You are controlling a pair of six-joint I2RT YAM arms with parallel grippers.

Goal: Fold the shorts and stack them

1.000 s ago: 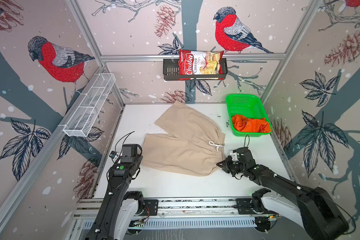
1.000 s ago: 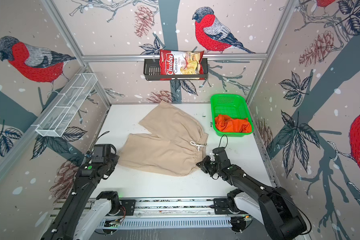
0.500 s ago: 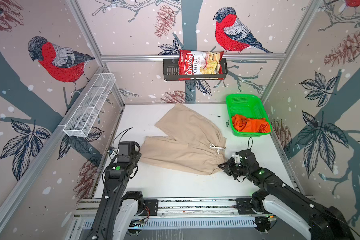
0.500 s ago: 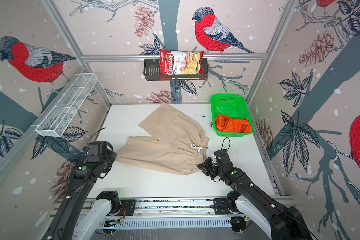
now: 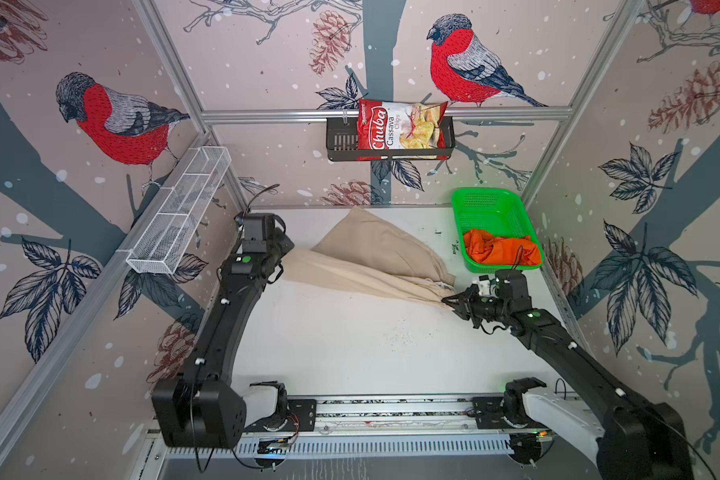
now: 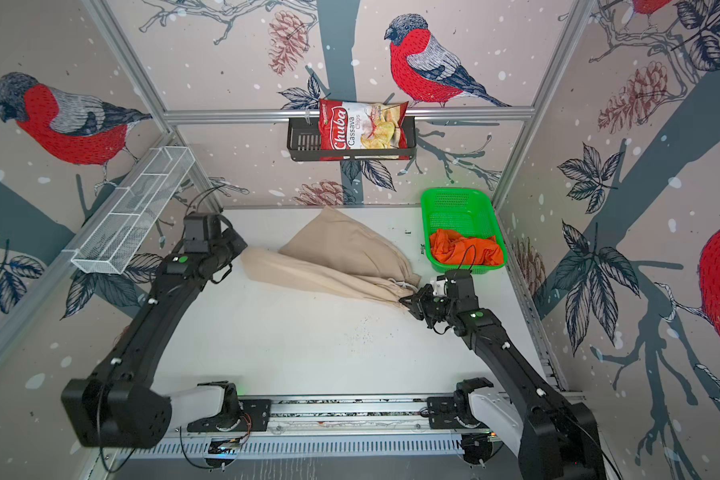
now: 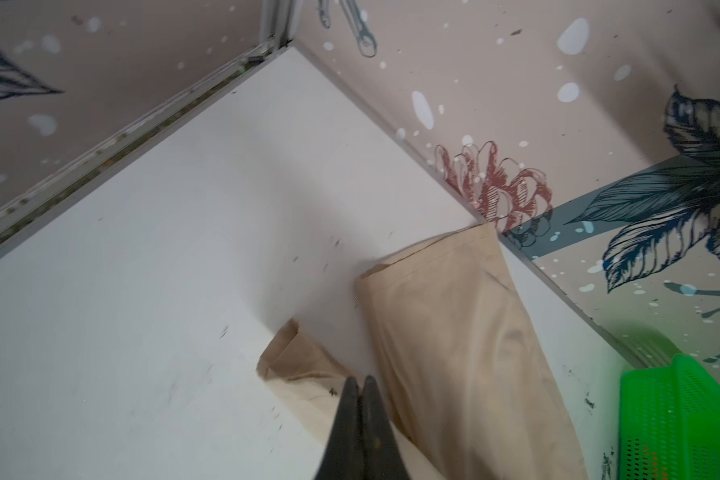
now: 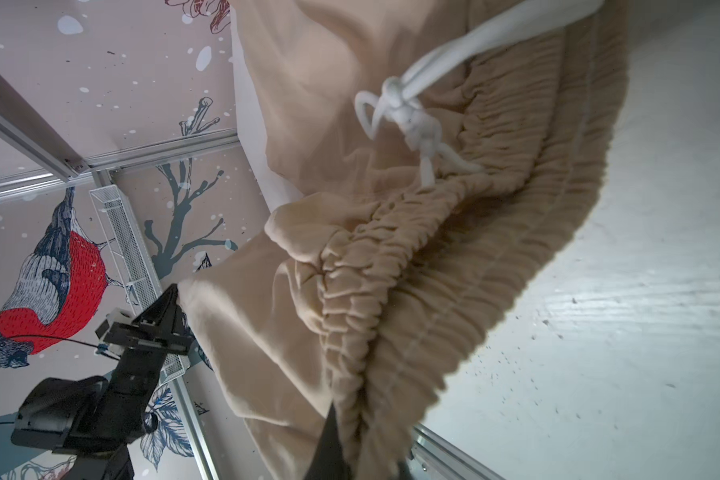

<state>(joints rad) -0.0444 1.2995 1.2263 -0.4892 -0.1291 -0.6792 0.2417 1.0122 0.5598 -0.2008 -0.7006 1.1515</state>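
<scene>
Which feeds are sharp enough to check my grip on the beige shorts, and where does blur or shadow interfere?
Both top views: sharp, evenly lit; right end effector pinching the beige shorts reads clearly. Left wrist view: left end effector soft, close to the lens, cloth slightly smeared. Right wrist view: drawstring knot blurred, waistband by the lens shadowed.

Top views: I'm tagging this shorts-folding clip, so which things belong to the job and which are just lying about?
Job: beige shorts, pinched by left gripper and right gripper; orange shorts in the green basket.
Lying about: chips bag, black rack, white wire shelf.
</scene>
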